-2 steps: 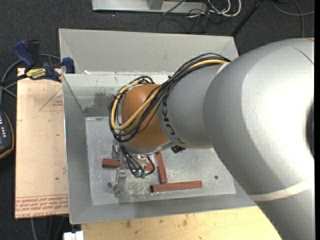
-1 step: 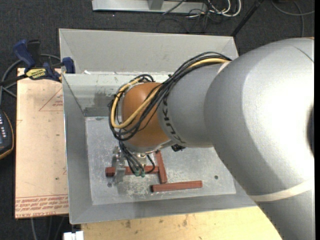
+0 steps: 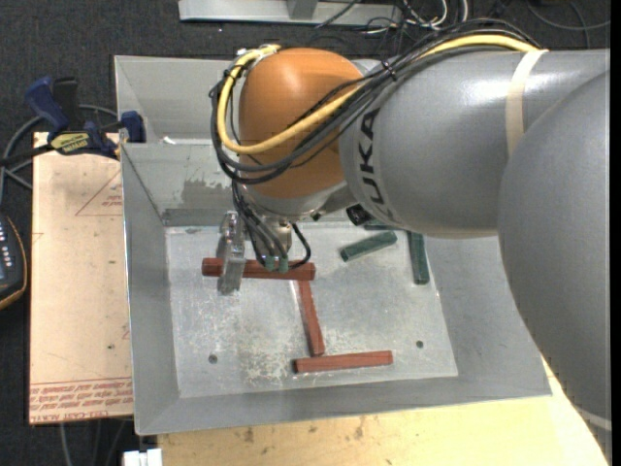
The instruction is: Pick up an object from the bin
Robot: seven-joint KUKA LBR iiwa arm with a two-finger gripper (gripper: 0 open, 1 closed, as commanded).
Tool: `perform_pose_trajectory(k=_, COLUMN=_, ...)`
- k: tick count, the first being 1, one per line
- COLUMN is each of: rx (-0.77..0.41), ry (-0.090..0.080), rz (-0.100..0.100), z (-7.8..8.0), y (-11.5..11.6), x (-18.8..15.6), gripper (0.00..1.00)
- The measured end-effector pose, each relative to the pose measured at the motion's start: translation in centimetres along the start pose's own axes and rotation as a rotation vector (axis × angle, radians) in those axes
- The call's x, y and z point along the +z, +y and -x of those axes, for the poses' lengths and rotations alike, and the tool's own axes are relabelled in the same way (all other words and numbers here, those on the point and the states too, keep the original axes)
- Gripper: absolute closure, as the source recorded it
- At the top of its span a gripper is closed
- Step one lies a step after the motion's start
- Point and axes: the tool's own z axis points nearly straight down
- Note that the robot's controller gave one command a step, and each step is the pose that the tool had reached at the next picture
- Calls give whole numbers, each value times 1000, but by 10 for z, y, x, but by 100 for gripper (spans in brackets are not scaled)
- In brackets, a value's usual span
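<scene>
- The gripper (image 3: 250, 260) is low over the upper left part of the grey metal bin (image 3: 146, 289), right at a red-brown bar (image 3: 291, 272) that lies crosswise on the floor.
- A second bar (image 3: 311, 320) runs from that bar's right end toward the near wall.
- A third bar (image 3: 343, 361) lies crosswise just beside its lower end.
- Right of the gripper lie a tilted green stick (image 3: 369, 246) and an upright green stick (image 3: 419, 258), apart from it.
- An orange cover (image 3: 291, 124) with looped cables sits above the gripper.

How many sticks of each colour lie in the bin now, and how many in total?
Red-brown sticks: 3
Dark green sticks: 2
Total: 5 in plain view; a dark piece at the arm's edge is too hidden to count.
</scene>
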Motion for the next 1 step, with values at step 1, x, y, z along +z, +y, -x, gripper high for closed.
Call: perform_pose_trajectory(k=1, rx=-138, ry=7, rz=-4, z=33, y=5, x=1, gripper=100)
